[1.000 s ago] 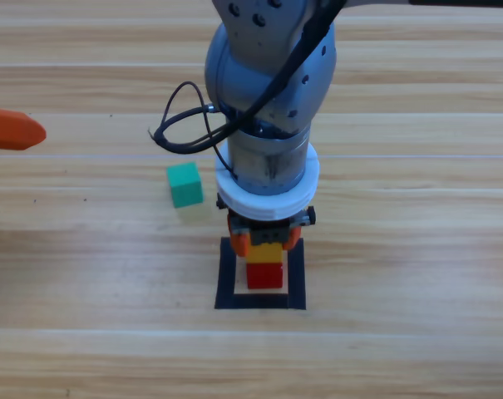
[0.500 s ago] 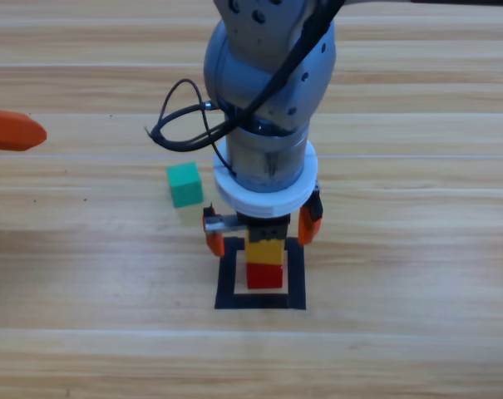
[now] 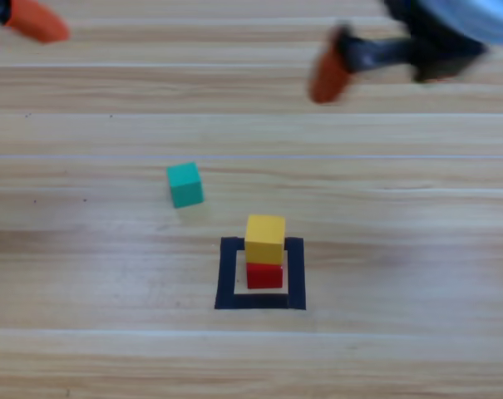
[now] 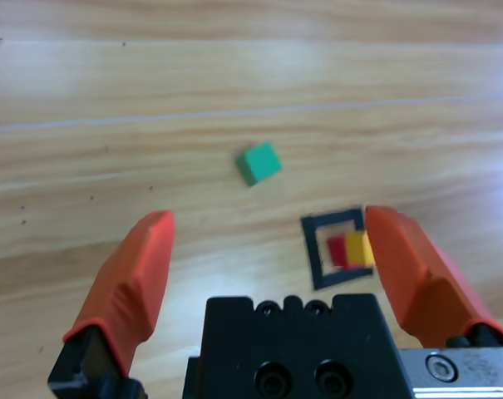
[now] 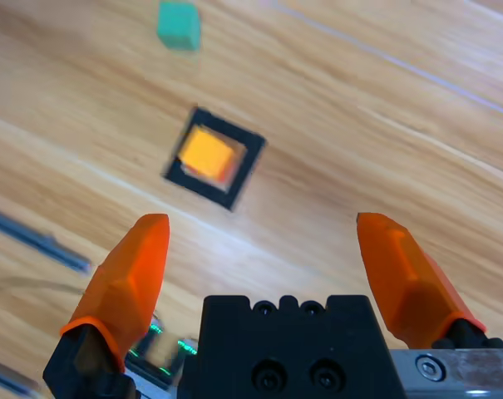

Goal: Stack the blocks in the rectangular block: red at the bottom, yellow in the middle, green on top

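Note:
The yellow cube sits on the red cube inside the black tape frame. The green cube lies alone on the wood, up and to the left of the frame. My right gripper hangs open and empty high above the table at the high view's top right. It looks down on the yellow cube, the frame and the green cube. My left gripper is open at the top left corner, with the green cube and the stack ahead of it.
Bare wooden planks surround the frame and the green cube. Dark cable-like lines cross the lower left of the right wrist view.
The right gripper let go of the yellow cube, leaving it on the red one, and rose away to the top right. The left gripper moved up toward the top left corner.

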Controlling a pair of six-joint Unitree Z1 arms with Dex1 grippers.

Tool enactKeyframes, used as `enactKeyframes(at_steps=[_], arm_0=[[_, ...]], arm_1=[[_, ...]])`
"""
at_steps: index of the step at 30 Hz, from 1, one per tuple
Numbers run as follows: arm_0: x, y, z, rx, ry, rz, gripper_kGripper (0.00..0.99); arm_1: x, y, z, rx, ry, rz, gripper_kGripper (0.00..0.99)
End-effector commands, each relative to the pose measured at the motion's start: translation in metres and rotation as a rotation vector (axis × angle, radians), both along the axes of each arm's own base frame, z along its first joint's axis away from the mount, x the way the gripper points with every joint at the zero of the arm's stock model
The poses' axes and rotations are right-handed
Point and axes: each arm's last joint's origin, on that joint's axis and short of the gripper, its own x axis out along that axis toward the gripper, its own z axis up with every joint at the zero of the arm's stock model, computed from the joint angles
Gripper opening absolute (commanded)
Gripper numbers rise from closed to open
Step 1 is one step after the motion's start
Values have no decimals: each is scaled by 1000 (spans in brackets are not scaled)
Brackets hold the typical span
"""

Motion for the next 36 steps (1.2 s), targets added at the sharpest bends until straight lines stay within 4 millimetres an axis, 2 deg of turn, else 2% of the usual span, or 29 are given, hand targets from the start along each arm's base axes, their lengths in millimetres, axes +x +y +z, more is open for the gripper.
enactKeyframes(at_steps=[1,4,8,13,18,22,36], arm_0=[[101,-41,-5,-1,244,119,990],[127,-64,-20,2,327,164,990],[147,-102,-49,82,403,195,990],[160,-136,-87,158,474,229,990],[171,-163,-111,186,539,263,990],[176,-175,-131,185,587,311,990],[189,-182,-191,243,716,394,990]], arm_1=[[-16,-108,-32,130,-173,102,990],[-6,-102,-63,12,-142,169,989],[0,-92,-90,-2,-113,211,989],[-2,-90,-95,21,-101,281,989],[-2,-91,-93,17,-112,280,989],[0,-88,-97,11,-99,279,989],[-1,-89,-103,2,-83,285,989]])
